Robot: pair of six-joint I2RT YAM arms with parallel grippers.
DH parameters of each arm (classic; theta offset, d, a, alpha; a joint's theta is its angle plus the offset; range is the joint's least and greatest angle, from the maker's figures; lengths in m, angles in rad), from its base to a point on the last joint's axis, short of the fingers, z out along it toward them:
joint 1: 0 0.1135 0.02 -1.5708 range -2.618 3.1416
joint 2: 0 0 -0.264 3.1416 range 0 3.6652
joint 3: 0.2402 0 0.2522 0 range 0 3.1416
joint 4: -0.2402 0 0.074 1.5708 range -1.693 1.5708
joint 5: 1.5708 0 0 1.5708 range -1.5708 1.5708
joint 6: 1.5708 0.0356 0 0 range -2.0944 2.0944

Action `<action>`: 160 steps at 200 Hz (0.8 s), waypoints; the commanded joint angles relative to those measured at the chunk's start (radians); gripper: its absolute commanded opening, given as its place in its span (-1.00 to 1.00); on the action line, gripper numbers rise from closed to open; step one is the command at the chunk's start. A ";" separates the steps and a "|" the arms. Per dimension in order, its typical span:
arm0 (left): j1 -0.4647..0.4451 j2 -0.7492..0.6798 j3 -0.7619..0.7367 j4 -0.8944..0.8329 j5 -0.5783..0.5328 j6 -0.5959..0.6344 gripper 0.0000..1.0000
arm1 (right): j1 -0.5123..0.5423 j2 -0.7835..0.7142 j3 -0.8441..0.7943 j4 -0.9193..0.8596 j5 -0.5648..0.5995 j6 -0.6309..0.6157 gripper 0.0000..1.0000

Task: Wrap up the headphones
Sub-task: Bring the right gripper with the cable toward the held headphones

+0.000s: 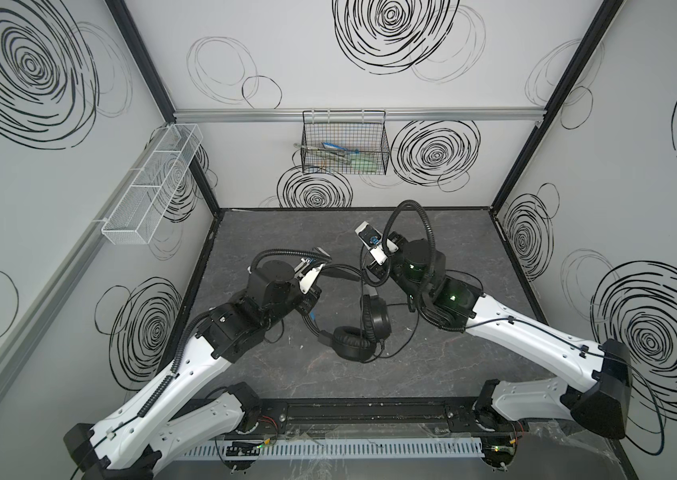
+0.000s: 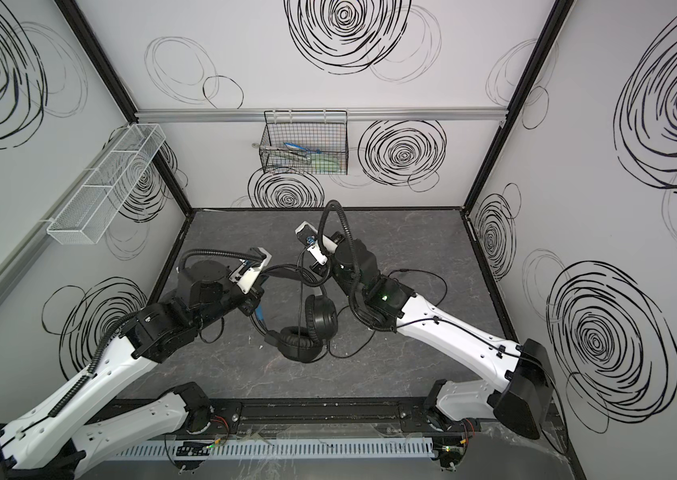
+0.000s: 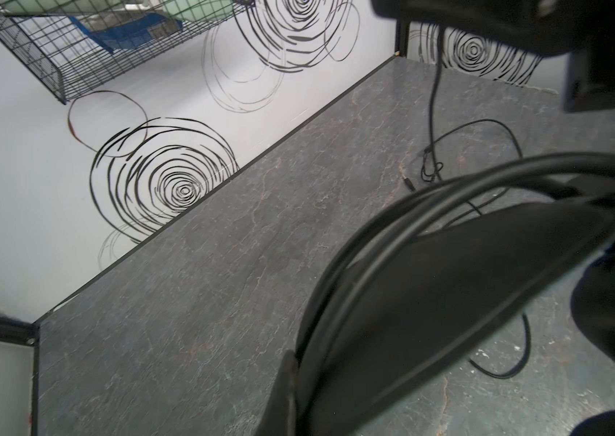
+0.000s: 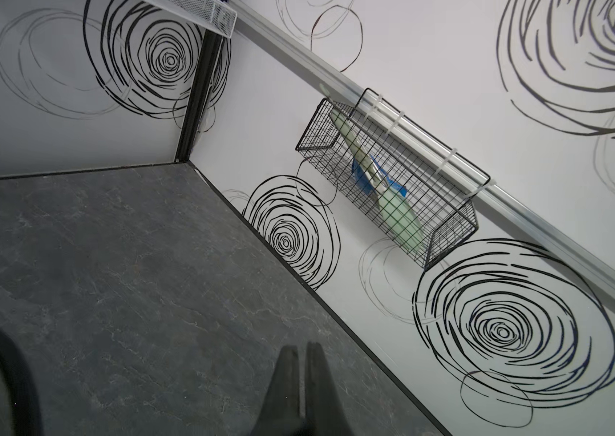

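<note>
The left pincer (image 1: 315,300) is clenching the bendy black headband (image 3: 449,294) of the headphones (image 1: 378,322). They are hanging just below it, between both pincers. Their fat round cups are sitting low by the tabletop (image 1: 286,232), touching it or not, I cannot tell. The right pincer (image 4: 300,362) is squeezing shut, and nothing is showing between its tips. The thin cable (image 3: 502,128) is running up from near the cups toward the right pincer, and the rest is lying in loose, springy loops on the tabletop, under the right arm.

To do this step well, I think the left pincer should be holding tight while the right one is pinching the cable near the cups and winding it snugly round the band. A smooth, thin cord is likely slipping and tangling easily. The cups are looking soft and padded, and the tabletop is looking hard, grey and stony.
</note>
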 commanded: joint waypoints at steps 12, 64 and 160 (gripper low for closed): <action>0.001 -0.036 -0.012 0.158 0.153 -0.009 -1.00 | -0.042 0.020 0.054 0.004 -0.066 0.012 -1.00; 0.021 -0.052 -0.033 0.196 0.214 -0.039 -1.00 | -0.127 0.013 0.003 0.064 -0.165 0.078 -1.00; 0.030 -0.099 -0.045 0.276 0.314 -0.135 -1.00 | -0.203 0.001 -0.099 0.211 -0.278 0.157 -0.87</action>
